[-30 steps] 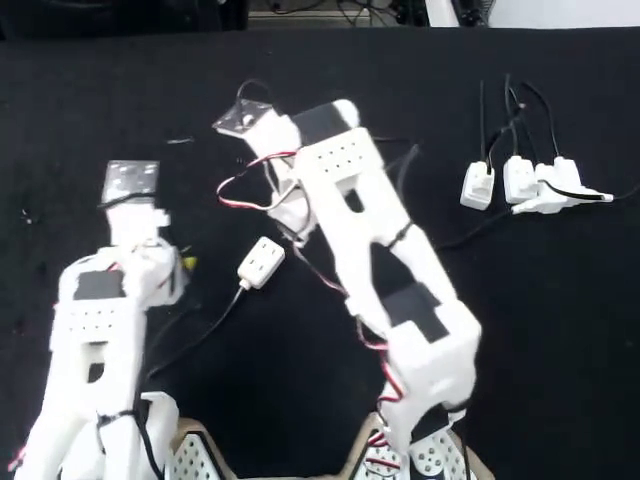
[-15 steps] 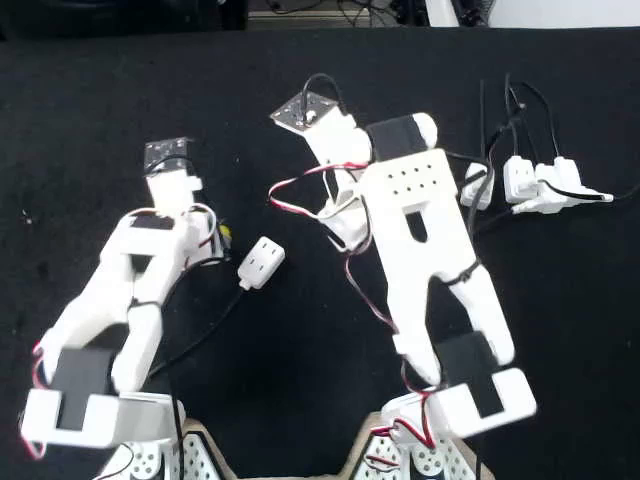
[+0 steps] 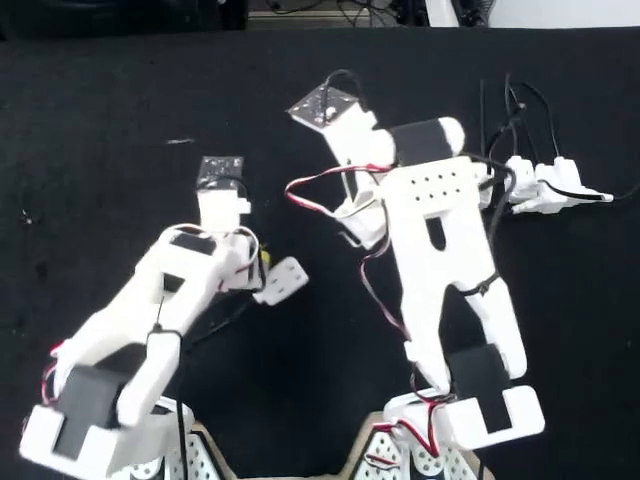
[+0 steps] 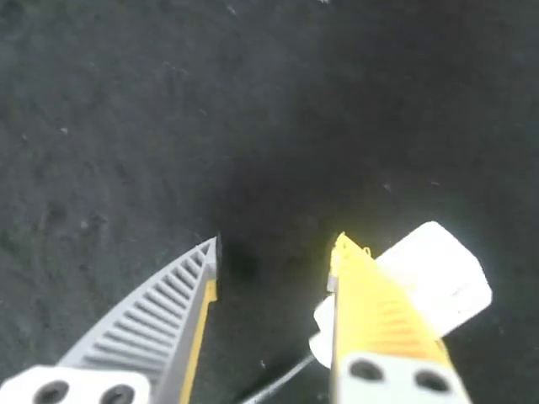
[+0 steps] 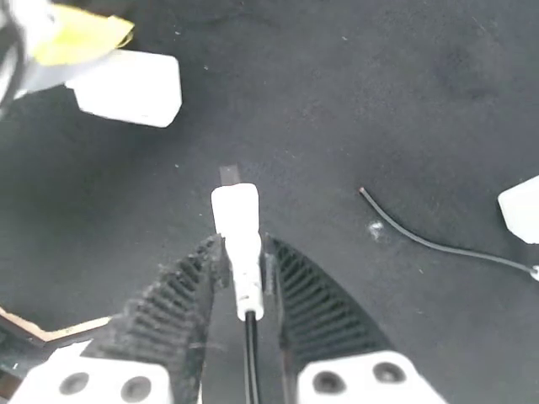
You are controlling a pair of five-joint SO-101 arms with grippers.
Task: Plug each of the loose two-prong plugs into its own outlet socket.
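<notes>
Sockets first: one white outlet socket (image 3: 283, 279) lies on the table near its middle, with a thin cable running from it toward the arm bases. The left gripper (image 4: 276, 248) is partly open with nothing between its jaws. The socket sits against the outer side of its yellow finger (image 4: 370, 307); contact cannot be confirmed. Whether the socket's slots are filled cannot be determined.

The right gripper (image 5: 244, 252) is clamped on a white two-prong plug (image 5: 236, 212). The plug's prongs point forward past the fingertips, and its black cord runs back between the fingers. The plug hangs near that socket, apart from it.

A cluster of white sockets and plugs (image 3: 540, 182) with black cords lies at the right of the table; which are mated cannot be judged.

Surface: black cloth table (image 3: 100, 100). One loose black wire (image 5: 438, 246) lies on it. A pale strip of floor (image 3: 560, 12) shows beyond the far edge.
</notes>
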